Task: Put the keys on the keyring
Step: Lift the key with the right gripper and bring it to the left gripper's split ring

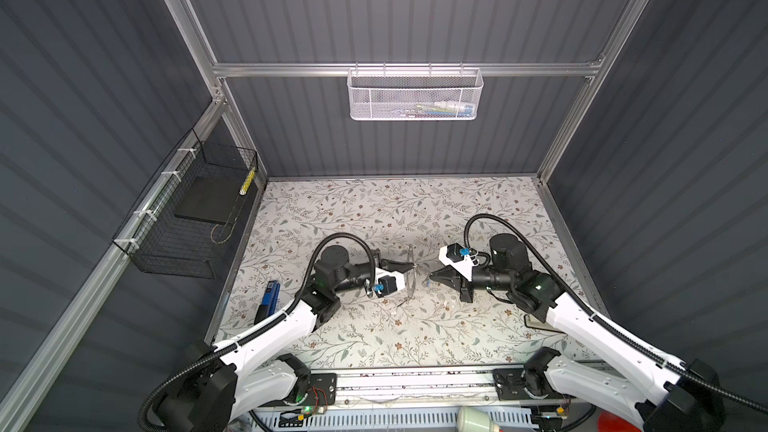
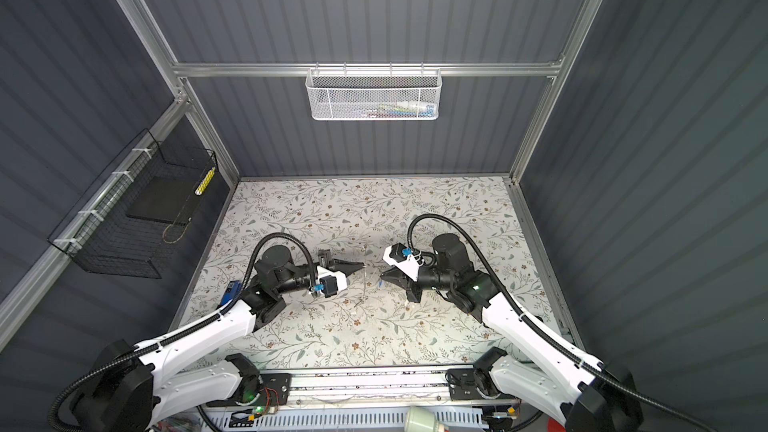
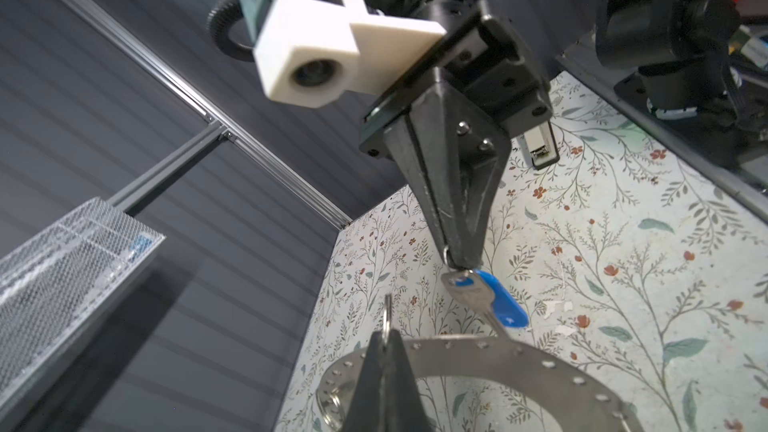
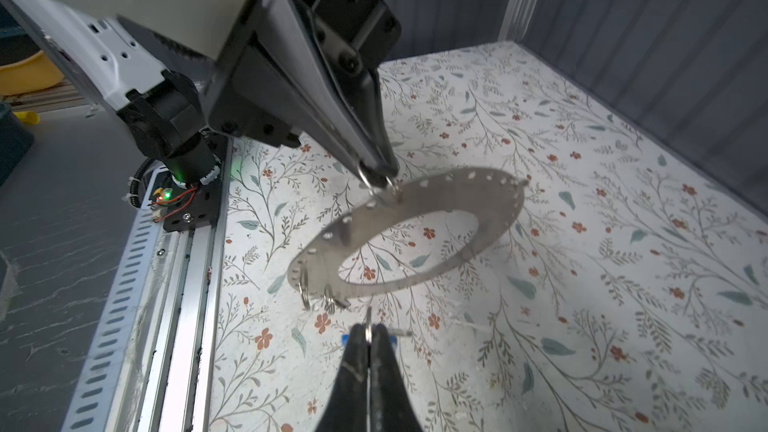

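Observation:
The keyring [image 4: 415, 238], a wide flat grey metal ring with small holes, hangs tilted above the mat and looks wire-thin in both top views [image 1: 409, 280] [image 2: 364, 280]. My left gripper [image 3: 386, 336] [image 4: 376, 172] [image 1: 409, 271] is shut on a small split ring [image 3: 387, 311] threaded through its band. My right gripper [image 4: 369, 332] [image 3: 457, 257] [image 2: 383, 278] faces it, shut on the little ring of the silvery key [image 3: 467, 290]. The key's blue tag [image 3: 505, 305] hangs beside it. The key's tip is still short of the keyring's band [image 3: 498, 353].
A blue rectangular block [image 1: 271, 295] lies at the mat's left edge. A small dark item [image 1: 401, 304] hangs from the keyring's near end. A white mesh basket [image 1: 415, 95] hangs on the back wall and a black wire basket [image 1: 195, 218] on the left wall.

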Action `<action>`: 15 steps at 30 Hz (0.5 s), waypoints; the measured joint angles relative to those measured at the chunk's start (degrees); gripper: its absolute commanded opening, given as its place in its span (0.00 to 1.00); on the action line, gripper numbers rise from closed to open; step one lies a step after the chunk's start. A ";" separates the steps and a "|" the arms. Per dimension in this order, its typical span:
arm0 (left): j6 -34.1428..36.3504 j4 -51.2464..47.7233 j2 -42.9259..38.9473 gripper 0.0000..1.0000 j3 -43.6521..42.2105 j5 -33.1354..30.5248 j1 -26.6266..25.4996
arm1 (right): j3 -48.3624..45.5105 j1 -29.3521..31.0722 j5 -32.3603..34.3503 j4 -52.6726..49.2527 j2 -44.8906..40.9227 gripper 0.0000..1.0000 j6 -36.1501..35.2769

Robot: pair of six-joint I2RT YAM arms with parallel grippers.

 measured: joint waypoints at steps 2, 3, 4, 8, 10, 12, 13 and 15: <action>2.43 -0.92 -0.35 0.00 0.52 -1.46 -1.25 | -0.09 0.17 -1.11 1.20 -0.68 0.00 -0.31; 3.41 -1.29 -0.52 0.00 0.74 -1.97 -1.75 | -0.09 0.20 -1.64 1.70 -0.90 0.00 -0.46; 4.24 -1.70 -0.66 0.00 0.98 -2.49 -1.99 | -0.13 0.33 -1.99 2.14 -1.03 0.00 -0.59; 5.84 -2.43 -0.85 0.00 1.42 -3.96 -2.19 | -0.83 0.50 -2.47 3.96 -1.11 0.00 -0.59; 6.19 -2.89 -0.87 0.00 1.46 -4.48 -2.34 | -1.20 0.50 -2.51 4.61 -1.11 0.00 -0.57; 6.43 -3.34 -0.87 0.00 1.46 -4.85 -2.51 | -1.36 0.50 -2.67 5.14 -1.11 0.00 -0.52; 6.58 -3.50 -0.87 0.00 1.46 -4.90 -2.54 | -1.36 0.50 -2.75 5.38 -1.11 0.00 -0.50; 6.64 -3.69 -0.87 0.00 1.46 -5.07 -2.64 | -1.38 0.50 -2.93 5.99 -1.11 0.00 -0.28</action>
